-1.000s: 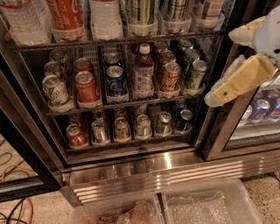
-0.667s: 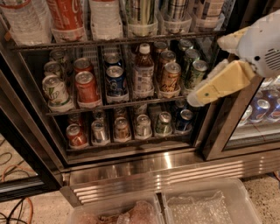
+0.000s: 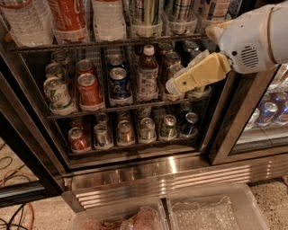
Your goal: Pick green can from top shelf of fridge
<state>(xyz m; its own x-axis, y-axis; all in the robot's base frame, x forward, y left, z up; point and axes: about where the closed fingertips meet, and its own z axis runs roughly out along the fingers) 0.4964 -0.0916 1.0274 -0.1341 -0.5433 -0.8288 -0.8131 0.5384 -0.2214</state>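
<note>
- Top shelf point(image 3: 90, 45): its front rail runs just below the green can point(image 3: 144, 11), which stands in a white holder.
- Pale holder point(image 3: 109, 18) just left of the can; a striped can point(image 3: 182, 8) just right.
- Gripper point(image 3: 172, 84) below and right of the can, well apart; its grip is open and empty.

Dim, warm light fills the fridge point(image 3: 223, 126); its lowest rack point(image 3: 135, 144) sinks into shadow. Glare streaks the steel base strip point(image 3: 171, 167). The gripper point(image 3: 174, 85), before the middle rack point(image 3: 112, 108) at right, is brightly lit from the front, and can lids point(image 3: 86, 80) glint.
</note>
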